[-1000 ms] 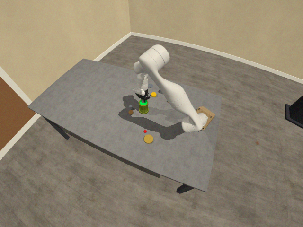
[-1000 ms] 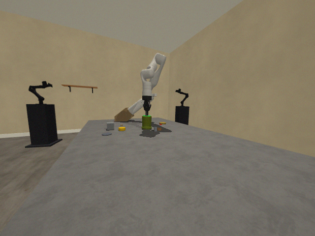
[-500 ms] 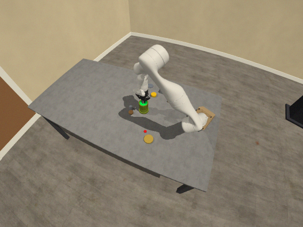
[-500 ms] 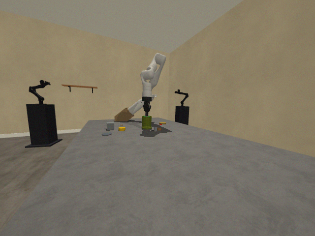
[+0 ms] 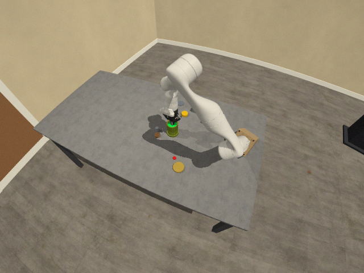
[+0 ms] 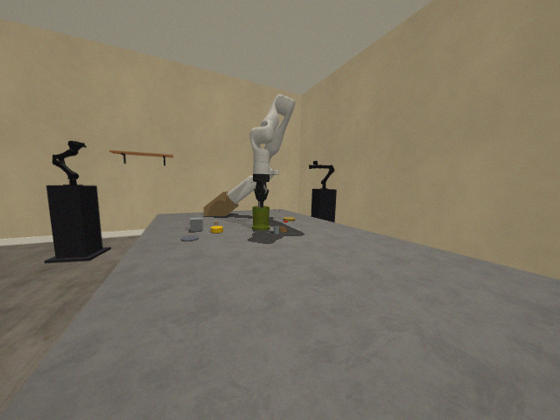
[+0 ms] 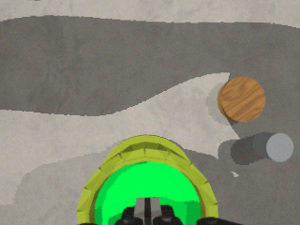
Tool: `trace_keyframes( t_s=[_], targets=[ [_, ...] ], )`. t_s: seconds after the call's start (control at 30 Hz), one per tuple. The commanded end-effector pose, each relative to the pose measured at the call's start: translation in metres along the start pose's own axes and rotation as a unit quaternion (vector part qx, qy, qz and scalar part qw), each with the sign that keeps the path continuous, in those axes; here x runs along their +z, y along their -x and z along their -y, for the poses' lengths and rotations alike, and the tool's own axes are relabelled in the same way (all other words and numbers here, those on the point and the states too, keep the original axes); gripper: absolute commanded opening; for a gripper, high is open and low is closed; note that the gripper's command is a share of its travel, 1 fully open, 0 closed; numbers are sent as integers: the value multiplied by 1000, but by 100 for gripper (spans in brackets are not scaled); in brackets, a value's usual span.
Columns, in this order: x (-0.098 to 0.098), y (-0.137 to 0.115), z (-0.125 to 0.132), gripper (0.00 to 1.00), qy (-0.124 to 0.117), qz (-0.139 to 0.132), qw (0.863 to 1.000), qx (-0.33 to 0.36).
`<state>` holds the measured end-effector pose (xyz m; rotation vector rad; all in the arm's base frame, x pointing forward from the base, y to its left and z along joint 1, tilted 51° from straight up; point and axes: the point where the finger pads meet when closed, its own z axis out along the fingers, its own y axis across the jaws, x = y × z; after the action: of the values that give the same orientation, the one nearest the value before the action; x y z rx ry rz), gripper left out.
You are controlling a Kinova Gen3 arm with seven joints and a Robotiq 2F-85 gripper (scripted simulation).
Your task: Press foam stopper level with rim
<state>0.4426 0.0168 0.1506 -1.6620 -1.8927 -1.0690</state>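
Note:
An olive-green jar (image 5: 172, 131) (image 6: 261, 218) (image 7: 146, 149) stands upright near the middle of the grey table (image 5: 96, 102). A bright green foam stopper (image 5: 171, 125) (image 7: 145, 187) fills its mouth; in the wrist view it sits inside the rim. My gripper (image 5: 174, 119) (image 6: 261, 199) (image 7: 148, 206) is shut, points straight down, and its fingertips touch the stopper's top at the centre. In the exterior view the fingertips reach down to the jar's rim and no green shows above it.
A brown wooden disc (image 5: 157, 135) (image 7: 241, 99) and a small grey cylinder (image 5: 157, 128) (image 7: 279, 147) lie close beside the jar. Yellow discs (image 5: 178, 167) (image 5: 184, 113) (image 6: 216, 228), a red dot (image 5: 174, 157), a grey cube (image 6: 195, 223) and a grey disc (image 6: 189, 238) lie farther off.

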Motion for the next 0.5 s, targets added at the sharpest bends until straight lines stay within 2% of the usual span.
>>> trace_keyframes(
  t_s=[0.0,0.47],
  targets=[
    [2,-1,0,0,-1,-1,1000,0],
    [9,-1,0,0,-1,-1,1000,0]
  ],
)
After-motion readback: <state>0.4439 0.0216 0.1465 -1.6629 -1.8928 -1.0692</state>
